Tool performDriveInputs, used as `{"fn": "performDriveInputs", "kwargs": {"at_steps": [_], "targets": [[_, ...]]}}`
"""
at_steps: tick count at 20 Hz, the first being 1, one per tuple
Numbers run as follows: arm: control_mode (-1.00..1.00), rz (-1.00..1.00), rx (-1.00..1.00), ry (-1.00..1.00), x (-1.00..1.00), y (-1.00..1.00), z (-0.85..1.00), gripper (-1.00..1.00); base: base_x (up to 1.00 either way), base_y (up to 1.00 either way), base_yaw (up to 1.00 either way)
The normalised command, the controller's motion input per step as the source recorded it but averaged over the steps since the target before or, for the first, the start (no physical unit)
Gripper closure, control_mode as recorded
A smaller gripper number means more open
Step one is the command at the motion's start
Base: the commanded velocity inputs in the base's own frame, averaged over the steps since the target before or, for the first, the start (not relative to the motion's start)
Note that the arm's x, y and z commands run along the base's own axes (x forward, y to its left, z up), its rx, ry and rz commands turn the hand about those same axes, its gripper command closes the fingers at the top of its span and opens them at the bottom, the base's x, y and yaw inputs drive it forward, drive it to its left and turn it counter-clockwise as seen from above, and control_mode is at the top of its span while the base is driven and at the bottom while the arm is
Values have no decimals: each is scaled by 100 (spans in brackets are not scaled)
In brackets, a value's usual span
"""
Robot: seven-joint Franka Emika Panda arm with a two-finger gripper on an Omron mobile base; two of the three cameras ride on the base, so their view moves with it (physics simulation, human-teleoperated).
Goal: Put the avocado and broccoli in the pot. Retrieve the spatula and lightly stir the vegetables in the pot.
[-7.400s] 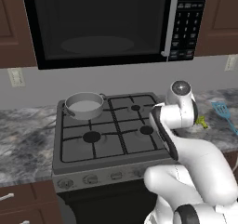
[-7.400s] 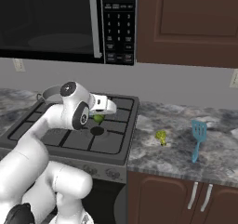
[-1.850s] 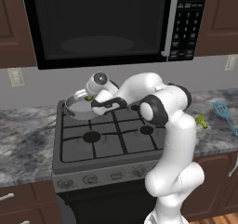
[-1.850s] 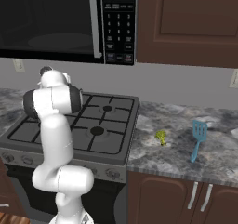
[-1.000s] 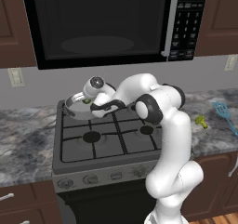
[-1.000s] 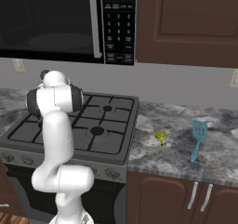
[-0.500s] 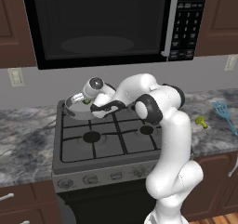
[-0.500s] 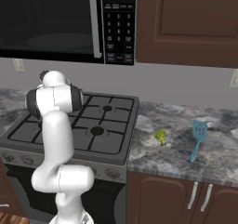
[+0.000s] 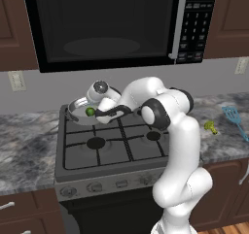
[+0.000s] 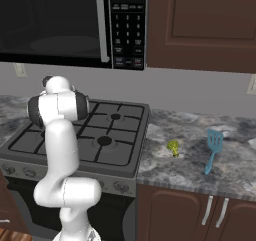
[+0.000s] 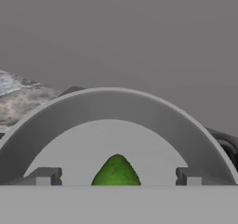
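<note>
My gripper (image 9: 92, 109) hangs over the grey pot (image 9: 72, 114) on the stove's back left burner. Its jaws are open, with the fingertips (image 11: 44, 176) far apart. The dark green avocado (image 9: 90, 111) is inside the pot's rim. In the hand view the avocado (image 11: 116, 173) stands free between the two tips, against the pale inside of the pot (image 11: 107, 103), with a gap on either side. The lumpy yellow-green broccoli (image 9: 210, 126) (image 10: 173, 146) lies on the counter right of the stove. Further right lies the light blue spatula (image 9: 235, 119) (image 10: 213, 146).
A black microwave (image 9: 107, 24) hangs low over the gas stove (image 9: 116, 145). The three other burners carry nothing. Dark wood cabinets (image 10: 200, 25) hang above the granite counter (image 10: 200, 160). In the right base view my own arm (image 10: 57, 115) stands before the stove's left side.
The jaws have spread wide and let go of the avocado, which now sits a little lower inside the pot. The arm has hardly moved.
</note>
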Motion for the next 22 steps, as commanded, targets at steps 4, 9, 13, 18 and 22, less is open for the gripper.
{"fn": "performDriveInputs", "kwargs": {"at_steps": [4,9,13,18,22], "targets": [[-100,0,0,-3,-22,0,1,-100,0,0,0],[-100,0,0,-2,-11,0,0,-100,0,0,0],[-100,0,0,-2,-7,-3,0,-100,0,0,0],[-100,0,2,-7,-30,-4,3,-100,0,0,0],[-100,0,5,-8,-61,-1,5,-100,0,0,0]]}}
